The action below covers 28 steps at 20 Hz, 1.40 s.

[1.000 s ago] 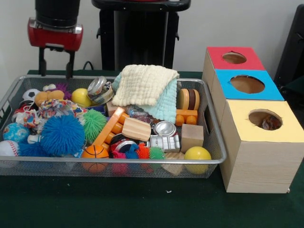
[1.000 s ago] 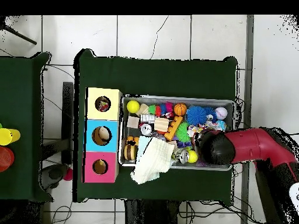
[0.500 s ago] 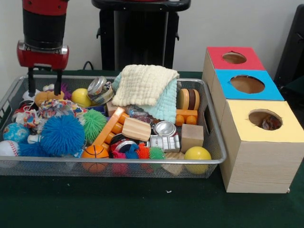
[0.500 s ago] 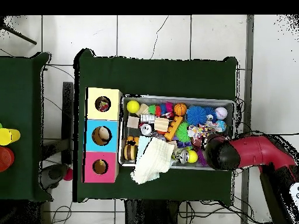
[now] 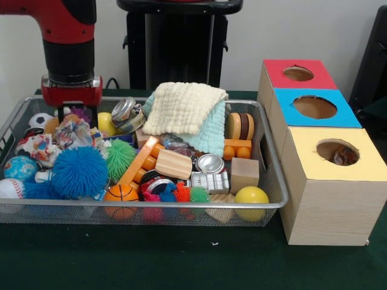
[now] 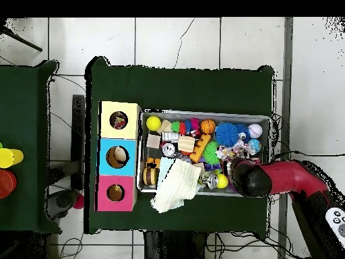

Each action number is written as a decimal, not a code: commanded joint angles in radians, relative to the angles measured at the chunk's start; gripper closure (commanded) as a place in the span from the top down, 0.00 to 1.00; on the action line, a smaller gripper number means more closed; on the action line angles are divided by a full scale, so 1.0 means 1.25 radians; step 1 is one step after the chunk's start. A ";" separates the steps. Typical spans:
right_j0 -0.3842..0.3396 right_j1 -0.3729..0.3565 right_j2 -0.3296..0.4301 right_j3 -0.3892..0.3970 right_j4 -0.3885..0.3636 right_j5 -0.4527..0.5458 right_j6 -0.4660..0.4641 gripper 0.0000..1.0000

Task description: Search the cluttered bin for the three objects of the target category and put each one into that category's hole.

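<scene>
The wire bin [image 5: 266,199] sits on the green table [image 5: 181,260], packed full of toys, with little free room. 3 boxes with holes [image 5: 314,107] stand just beside it. The gripper [image 5: 71,118] is down among toys by a patterned cloth toy [image 5: 71,132]; I cannot tell its grip.

Bin [image 5: 275,181] left of boxes [image 5: 329,181]

My dark green cloth-covered surface [image 5: 181,266] sits on a white tiled floor [image 6: 202,40]. On a neighbouring green surface [image 6: 23,135], a yellow cup [image 6: 7,158] stands beside a red one [image 6: 5,182].
</scene>
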 commanded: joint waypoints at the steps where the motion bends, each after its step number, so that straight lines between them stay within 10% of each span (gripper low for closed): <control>1: -0.026 0.070 0.013 -0.010 0.018 -0.052 -0.058 1.00; 11: -0.027 0.098 0.016 -0.021 -0.069 -0.154 -0.096 1.00; 28: -0.011 -0.067 0.108 0.030 0.032 -0.086 -0.152 1.00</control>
